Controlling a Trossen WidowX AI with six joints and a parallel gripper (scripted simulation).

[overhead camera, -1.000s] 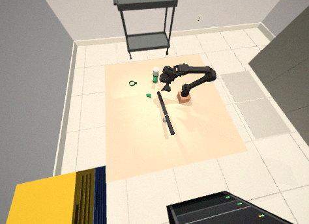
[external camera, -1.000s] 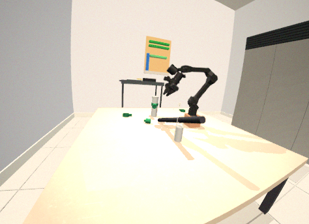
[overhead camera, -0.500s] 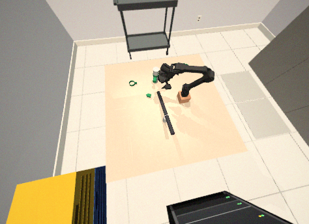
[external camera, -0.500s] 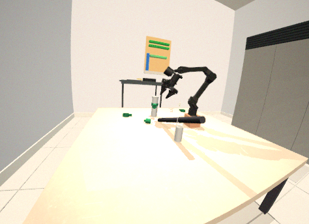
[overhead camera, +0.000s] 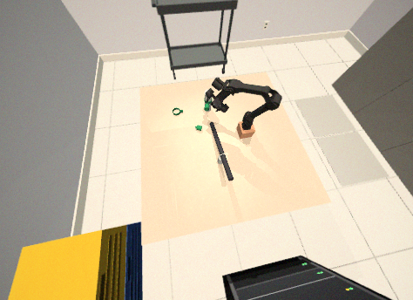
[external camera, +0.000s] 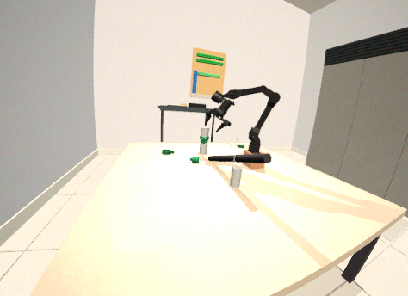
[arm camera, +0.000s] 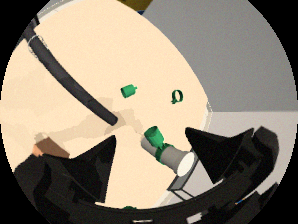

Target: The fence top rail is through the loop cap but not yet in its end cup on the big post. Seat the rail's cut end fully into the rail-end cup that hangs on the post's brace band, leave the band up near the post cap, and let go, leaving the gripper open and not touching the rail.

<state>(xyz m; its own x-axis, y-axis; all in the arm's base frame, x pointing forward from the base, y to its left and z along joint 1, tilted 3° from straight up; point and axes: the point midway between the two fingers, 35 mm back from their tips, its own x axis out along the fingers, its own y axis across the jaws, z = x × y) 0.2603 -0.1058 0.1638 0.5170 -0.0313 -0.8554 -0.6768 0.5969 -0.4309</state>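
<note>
The black top rail point(overhead camera: 221, 148) point(external camera: 254, 158) point(arm camera: 70, 85) passes through the pale loop cap point(arm camera: 36, 45) at the small grey post point(external camera: 235, 178). Its far end lies apart from the green rail-end cup point(arm camera: 154, 136), with a gap between them. The cup hangs on the green brace band point(arm camera: 163, 154) around the big grey post point(external camera: 204, 149) point(arm camera: 173, 158), which stands upright. The band is in the post's upper half, some way below the pale cap point(arm camera: 186, 164). My gripper point(overhead camera: 214, 102) point(external camera: 212, 127) point(arm camera: 151, 135) is open and empty, above and beside the post top, clear of the rail.
A loose green cup-like piece point(overhead camera: 199, 127) point(external camera: 194, 160) point(arm camera: 128, 91) and a green ring point(overhead camera: 176, 112) point(external camera: 167, 151) point(arm camera: 177, 96) lie left of the rail. Another green piece point(external camera: 240, 146) lies behind the arm's base block point(overhead camera: 246, 131). A dark cart point(overhead camera: 198, 56) stands beyond the table.
</note>
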